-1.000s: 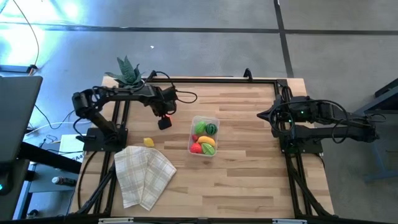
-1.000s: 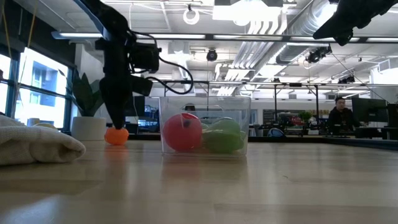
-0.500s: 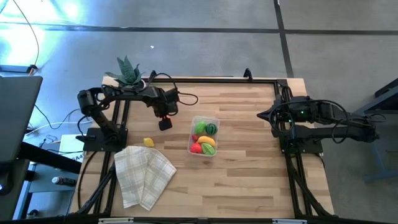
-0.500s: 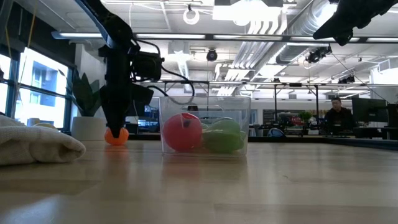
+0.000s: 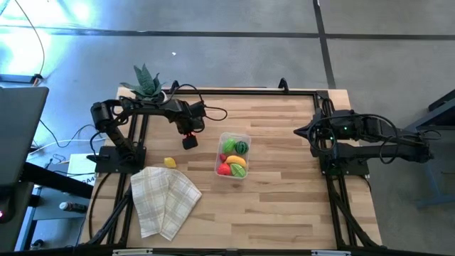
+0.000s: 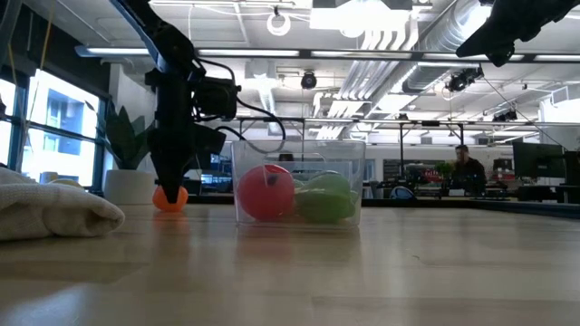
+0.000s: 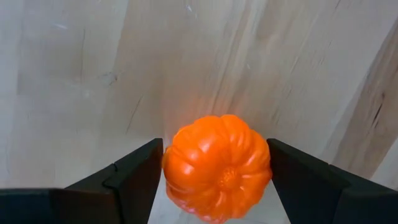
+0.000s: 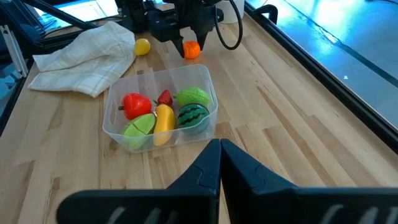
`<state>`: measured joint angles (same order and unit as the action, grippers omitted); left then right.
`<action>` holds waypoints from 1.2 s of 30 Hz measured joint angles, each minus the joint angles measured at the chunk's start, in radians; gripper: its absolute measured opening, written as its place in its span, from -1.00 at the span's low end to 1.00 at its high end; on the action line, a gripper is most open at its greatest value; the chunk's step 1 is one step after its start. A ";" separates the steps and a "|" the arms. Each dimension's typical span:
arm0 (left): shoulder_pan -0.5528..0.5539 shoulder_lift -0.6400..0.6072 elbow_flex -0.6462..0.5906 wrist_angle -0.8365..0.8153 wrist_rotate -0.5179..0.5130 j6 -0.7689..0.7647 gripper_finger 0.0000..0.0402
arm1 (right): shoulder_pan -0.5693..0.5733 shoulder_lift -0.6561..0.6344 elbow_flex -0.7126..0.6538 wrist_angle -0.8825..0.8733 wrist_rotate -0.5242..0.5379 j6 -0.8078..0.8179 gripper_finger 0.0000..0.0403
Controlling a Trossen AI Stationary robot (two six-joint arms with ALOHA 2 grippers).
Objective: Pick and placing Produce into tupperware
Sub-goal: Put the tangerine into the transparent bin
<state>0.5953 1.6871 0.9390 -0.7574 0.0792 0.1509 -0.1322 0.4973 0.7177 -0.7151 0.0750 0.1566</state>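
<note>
An orange toy pumpkin [image 7: 217, 165] rests on its base on the wooden table, left of the tupperware [image 5: 234, 134]. My left gripper [image 7: 214, 149] points straight down over it, open, with one finger close on each side of the pumpkin [image 6: 169, 196]. The clear tub [image 8: 161, 70] holds red, yellow, light green and striped green produce. A yellow toy [image 5: 170, 163] lies on the table near the cloth. My right gripper [image 8: 219, 146] is shut and waits high over the table's right side.
A checked folded cloth [image 5: 165, 199] lies at the near left. A potted green plant [image 5: 146, 80] stands at the far left corner. A black cable [image 5: 213, 112] loops off the left arm. Bare wood lies between the tub and the right arm.
My left gripper has sunk a little toward the table, still open, so that its fingers now reach down around the orange pumpkin. The pumpkin has stayed in place.
</note>
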 joint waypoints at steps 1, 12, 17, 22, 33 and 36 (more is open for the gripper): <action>0.000 0.000 0.000 0.000 -0.001 0.000 0.36 | 0.000 0.000 0.000 0.000 0.000 0.000 -1.00; 0.000 0.000 0.000 -0.004 -0.008 -0.001 0.32 | 0.000 0.000 0.000 0.000 0.000 0.000 -1.00; 0.000 0.000 0.000 -0.003 -0.008 -0.023 0.17 | 0.000 0.000 0.000 0.000 0.000 0.000 -1.00; 0.000 0.000 0.000 -0.006 -0.008 -0.024 0.16 | 0.000 0.000 0.000 0.000 0.000 0.000 -1.00; 0.000 0.000 0.000 -0.024 -0.020 -0.024 0.14 | 0.000 0.000 0.000 0.000 0.000 0.000 -1.00; 0.000 0.000 0.000 -0.021 -0.019 -0.024 0.14 | 0.000 0.000 0.000 0.000 0.000 0.000 -1.00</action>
<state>0.5949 1.6867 0.9390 -0.7786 0.0597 0.1270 -0.1322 0.4973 0.7176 -0.7147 0.0749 0.1566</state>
